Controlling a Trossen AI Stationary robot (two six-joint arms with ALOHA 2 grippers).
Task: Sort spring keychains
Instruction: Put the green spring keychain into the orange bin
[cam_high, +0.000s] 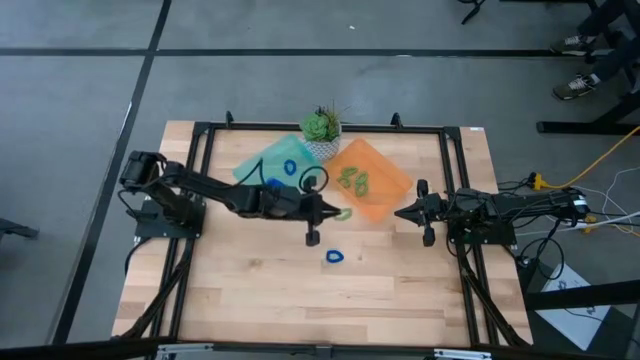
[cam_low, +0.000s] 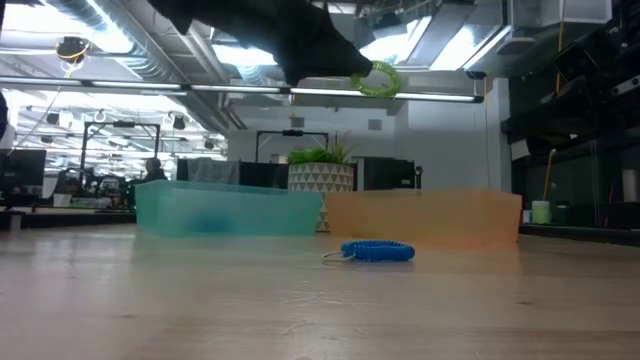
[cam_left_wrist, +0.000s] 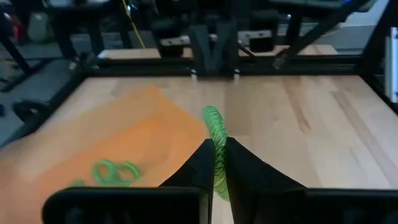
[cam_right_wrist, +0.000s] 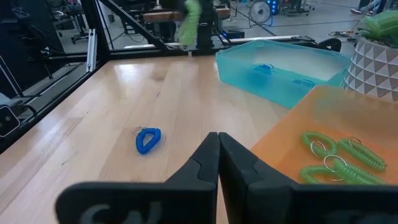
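My left gripper (cam_high: 337, 212) reaches in from the table's left and is shut on a green spring keychain (cam_left_wrist: 215, 127). It hangs high over the table, beside the near-left edge of the orange tray (cam_high: 385, 188). Several green spring keychains (cam_high: 352, 180) lie in that tray. The teal tray (cam_high: 262, 160) holds blue ones (cam_high: 290, 168). One blue spring keychain (cam_high: 334, 257) lies flat on the wood in front of the trays. My right gripper (cam_right_wrist: 217, 149) waits shut at the table's right, holding nothing. My left gripper pinches the green coil (cam_left_wrist: 217, 138) between its two fingers, with part of the loop sticking out past the fingertips. The fingers come nearly level from the table's left, tipped slightly down. The keychain (cam_low: 378, 78) is lifted well clear of the table.
A potted plant (cam_high: 322, 127) stands at the far edge between the two trays. A black frame (cam_high: 200, 135) runs around the wooden table. Bare wood lies in front of the trays, around the blue keychain (cam_low: 378, 251).
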